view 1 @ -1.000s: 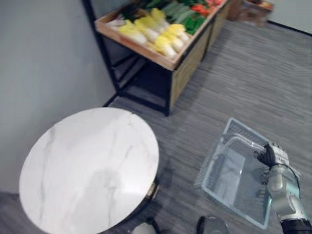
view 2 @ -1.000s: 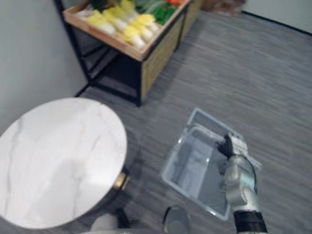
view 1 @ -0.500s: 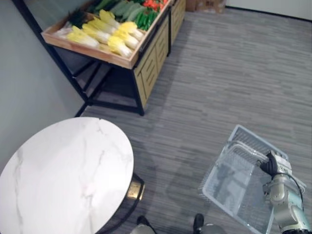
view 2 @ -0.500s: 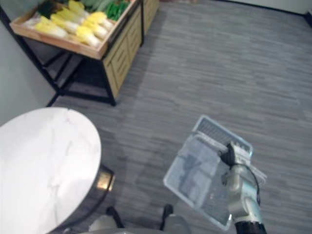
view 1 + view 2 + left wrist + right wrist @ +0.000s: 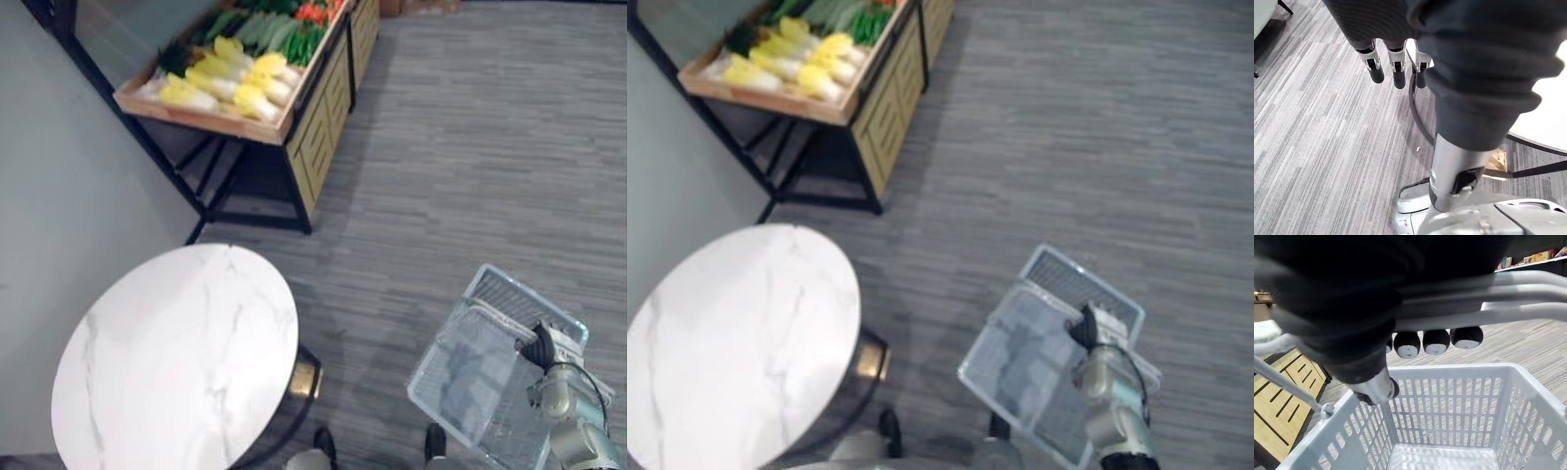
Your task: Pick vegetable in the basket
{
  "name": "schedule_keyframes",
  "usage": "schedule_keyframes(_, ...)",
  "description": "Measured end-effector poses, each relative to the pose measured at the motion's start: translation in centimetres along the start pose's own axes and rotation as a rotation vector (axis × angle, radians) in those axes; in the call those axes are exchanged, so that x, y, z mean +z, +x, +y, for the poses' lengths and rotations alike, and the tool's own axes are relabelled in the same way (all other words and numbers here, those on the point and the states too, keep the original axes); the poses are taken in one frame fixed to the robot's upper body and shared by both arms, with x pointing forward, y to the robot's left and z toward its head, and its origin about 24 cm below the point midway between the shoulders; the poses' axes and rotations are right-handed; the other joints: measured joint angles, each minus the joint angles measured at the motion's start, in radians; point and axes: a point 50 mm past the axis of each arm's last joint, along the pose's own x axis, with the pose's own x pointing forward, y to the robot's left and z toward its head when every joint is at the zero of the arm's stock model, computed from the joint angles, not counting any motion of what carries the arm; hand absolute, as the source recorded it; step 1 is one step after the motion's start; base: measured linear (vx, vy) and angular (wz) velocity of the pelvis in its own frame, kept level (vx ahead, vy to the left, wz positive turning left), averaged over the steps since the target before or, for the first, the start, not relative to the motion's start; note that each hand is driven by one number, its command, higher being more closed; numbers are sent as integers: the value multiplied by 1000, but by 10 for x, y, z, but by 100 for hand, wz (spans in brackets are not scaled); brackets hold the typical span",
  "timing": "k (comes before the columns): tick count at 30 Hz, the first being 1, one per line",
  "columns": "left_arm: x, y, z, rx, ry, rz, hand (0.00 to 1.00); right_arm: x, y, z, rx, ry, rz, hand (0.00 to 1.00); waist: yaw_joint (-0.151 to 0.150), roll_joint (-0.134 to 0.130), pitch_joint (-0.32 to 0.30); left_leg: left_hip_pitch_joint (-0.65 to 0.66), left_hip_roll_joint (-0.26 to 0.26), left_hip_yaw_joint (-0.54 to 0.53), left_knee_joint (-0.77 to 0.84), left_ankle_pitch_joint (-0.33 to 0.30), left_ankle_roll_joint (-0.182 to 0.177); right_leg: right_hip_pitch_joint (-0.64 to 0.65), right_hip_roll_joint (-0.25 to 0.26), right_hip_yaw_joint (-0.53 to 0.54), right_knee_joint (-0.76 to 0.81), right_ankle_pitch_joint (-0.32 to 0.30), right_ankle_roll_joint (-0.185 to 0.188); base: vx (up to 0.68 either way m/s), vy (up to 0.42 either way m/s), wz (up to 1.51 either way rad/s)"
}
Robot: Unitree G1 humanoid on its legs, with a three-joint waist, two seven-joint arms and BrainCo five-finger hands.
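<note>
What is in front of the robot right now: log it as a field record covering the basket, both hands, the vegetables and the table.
basket: pale plastic mesh, empty, carried by its handle
right robot hand: fingers curled round the handle
left robot hand: fingers relaxed, holding nothing
vegetables: yellow cabbages and greens on the wooden stand, none picked yet
table: round, white marble top, near the wall

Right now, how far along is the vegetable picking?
Done: the right hand has its fingers curled round the handle of the basket. In hand: only carrying, and the basket is empty. Left: all the picking. The vegetables lie on the wooden stand, well away from the basket, and the left hand hangs open, holding nothing.
</note>
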Motion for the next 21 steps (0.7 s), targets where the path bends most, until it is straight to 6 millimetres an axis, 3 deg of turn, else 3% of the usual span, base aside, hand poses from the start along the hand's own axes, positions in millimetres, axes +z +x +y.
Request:
schedule_keyframes(4,5,1,2,3,17,-15,0,5,0,4,2,26,-2,100,2,-21,7,-11,-9,-8,21,-20,10,-19,-10,11,22,0,2,27,42,-5)
schedule_keyframes(7,8,1,0,-2,18,-22,0,7,1,5,1,34,2,100,23,-29,11,-18,-8,-19,65,-70,9,-72,-9,56,113,-35,3,13,37,-50)
schedule_keyframes(8,6,1,2,4,19,-16,0,11,3,8,4,51,4,100,25,-40,15,-15,-5,-19,95,-116,21,-159,-11,66,285,-62,0,-11,54,-74)
schedule_keyframes(10,5,2,5,12,22,-13,0,17,6,12,12,65,1,100,28,-56,23,-2,-2,-6,98,-127,33,-242,-15,50,435,-60,-3,-38,32,-81)
schedule_keyframes(11,5,5,15,36,31,-16,0,22,5,18,23,85,1,100,24,-78,39,42,16,28,95,-140,37,-306,-30,15,591,-28,-45,-38,-7,-65)
schedule_keyframes(12,5,5,17,42,33,-14,0,23,4,19,23,90,0,100,25,-85,42,50,18,33,94,-141,37,-317,-33,9,623,-24,-51,-29,-42,-50)
schedule_keyframes(13,4,7,28,68,43,-17,0,26,5,19,9,99,-1,100,15,-112,69,86,27,36,96,-146,40,-377,-67,-19,810,-32,-101,41,-86,-5)
schedule_keyframes(14,5,8,32,79,47,-21,0,24,5,18,5,95,2,100,13,-125,71,98,31,30,97,-149,37,-381,-72,-33,856,-36,-108,91,-133,10)
schedule_keyframes(15,3,9,40,100,56,-16,0,23,5,17,-1,85,6,100,11,-147,69,110,36,19,108,-156,28,-366,-69,-57,852,10,-130,114,-117,19)
schedule_keyframes(17,6,10,41,101,65,-21,0,21,9,11,-24,63,10,100,13,-140,70,98,47,-6,124,-153,19,-345,-58,-81,830,8,-133,91,-81,14)
schedule_keyframes(20,17,8,28,74,61,-48,0,14,14,-3,-73,56,35,100,10,-119,88,80,54,-22,109,-137,24,-365,-75,-43,774,-107,-132,100,-107,19)
schedule_keyframes(21,17,8,29,74,66,-48,0,13,14,-3,-74,59,41,100,10,-114,87,81,54,-25,109,-137,22,-357,-89,-3,674,-107,-129,154,-145,21)
